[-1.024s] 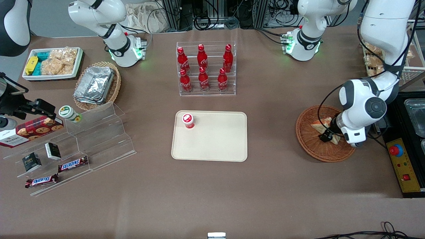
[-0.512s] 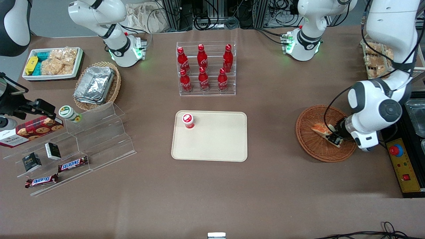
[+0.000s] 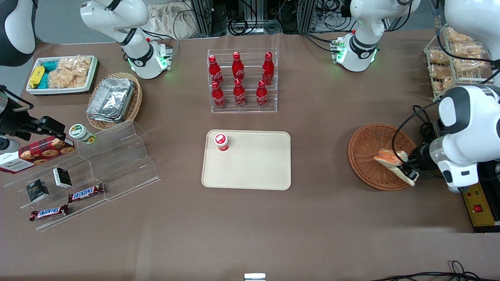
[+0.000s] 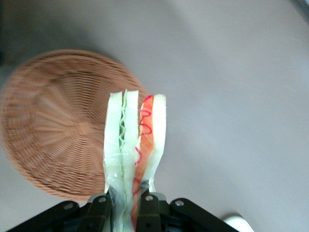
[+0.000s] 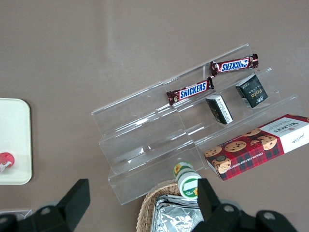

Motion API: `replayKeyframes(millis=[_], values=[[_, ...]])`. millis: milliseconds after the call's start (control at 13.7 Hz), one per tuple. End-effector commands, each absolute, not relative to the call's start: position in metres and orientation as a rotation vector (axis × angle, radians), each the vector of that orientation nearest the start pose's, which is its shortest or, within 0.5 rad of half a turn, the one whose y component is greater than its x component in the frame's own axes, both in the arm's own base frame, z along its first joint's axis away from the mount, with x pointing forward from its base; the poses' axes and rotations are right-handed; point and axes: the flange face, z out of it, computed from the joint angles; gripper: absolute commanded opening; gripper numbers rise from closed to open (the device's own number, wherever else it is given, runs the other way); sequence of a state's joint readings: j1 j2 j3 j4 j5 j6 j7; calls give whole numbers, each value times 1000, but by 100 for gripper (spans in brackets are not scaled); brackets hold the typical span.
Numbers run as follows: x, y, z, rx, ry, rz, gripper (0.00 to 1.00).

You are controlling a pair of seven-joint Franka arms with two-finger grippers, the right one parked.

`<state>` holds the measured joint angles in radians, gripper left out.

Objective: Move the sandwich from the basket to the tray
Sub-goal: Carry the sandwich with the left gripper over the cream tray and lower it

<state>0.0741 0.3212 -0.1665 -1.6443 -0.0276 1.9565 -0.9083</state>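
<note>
My left gripper (image 3: 408,170) is shut on the sandwich (image 3: 392,162), a white-bread wedge with orange-red and green filling (image 4: 135,145). It holds the wedge lifted over the reddish-brown wicker basket (image 3: 371,156), above the basket's rim at the working arm's end. In the left wrist view the black fingers (image 4: 147,205) clamp the wedge's narrow end, with the basket (image 4: 53,130) lower down and bare inside. The cream tray (image 3: 254,164) lies at the table's middle, toward the parked arm from the basket, with a red-capped cup (image 3: 221,141) standing in one corner.
An acrylic rack of red cola bottles (image 3: 242,80) stands farther from the front camera than the tray. A control box with a red button (image 3: 478,199) sits beside the basket at the working arm's end, and a wire rack of bagged snacks (image 3: 449,58) is above it.
The gripper has risen out of the basket with the sandwich and drawn back toward the working arm's end; the sandwich, earlier lying in the basket, now hangs over its rim.
</note>
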Motion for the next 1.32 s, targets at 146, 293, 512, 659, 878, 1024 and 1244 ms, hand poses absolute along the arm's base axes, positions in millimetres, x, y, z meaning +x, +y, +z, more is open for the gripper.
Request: replayKeyframes(millis=[146,293,512,659,878,1024,1244], values=[[658,-202,436,-3148,-703,39,0],[637,-274,401,-3171,-500,109,0],[611,-391,337,-3197,-257,158,0],[605,-413,304,-3168,-229,179,0],[589,-428,266,-3144,-167,262,0],[572,-445,234,-3112,-120,314,0],[583,-444,234,-3152,-165,265,41]])
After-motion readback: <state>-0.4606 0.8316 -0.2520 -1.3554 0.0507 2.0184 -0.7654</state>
